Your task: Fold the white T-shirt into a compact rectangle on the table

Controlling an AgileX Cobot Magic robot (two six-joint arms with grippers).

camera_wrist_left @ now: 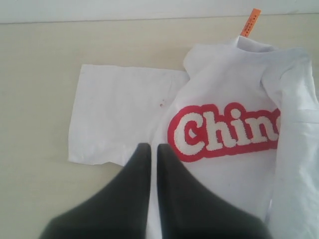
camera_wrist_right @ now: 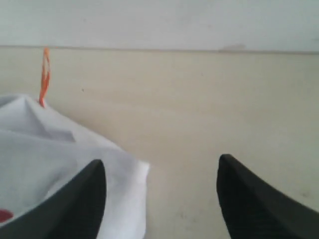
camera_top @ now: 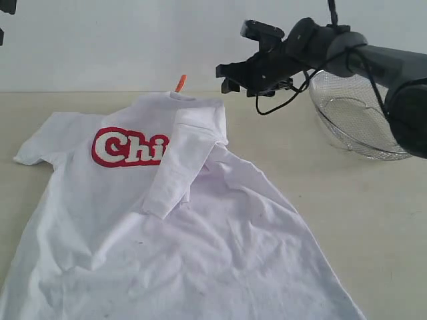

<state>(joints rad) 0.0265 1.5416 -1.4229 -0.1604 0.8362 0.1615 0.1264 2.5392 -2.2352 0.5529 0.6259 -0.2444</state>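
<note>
On the white T-shirt (camera_top: 200, 253), a folded-over sleeve (camera_top: 190, 150) covered the red-outlined lettering (camera_top: 127, 148) past "Chi" in the exterior view, and the hem ran out of that picture's lower edge. The print on the orange neck tag (camera_wrist_left: 250, 22) was too small to read. The wire basket (camera_top: 347, 113) sat partly behind the right arm (camera_top: 393, 73), which hid its right side. A dark shape (camera_top: 7, 8) in the exterior view's top-left corner was cut off beyond telling. The left tool (camera_wrist_left: 153, 149) and the blurred right tool (camera_wrist_right: 160, 162) both had their fingers cut off at the frame edge.
</note>
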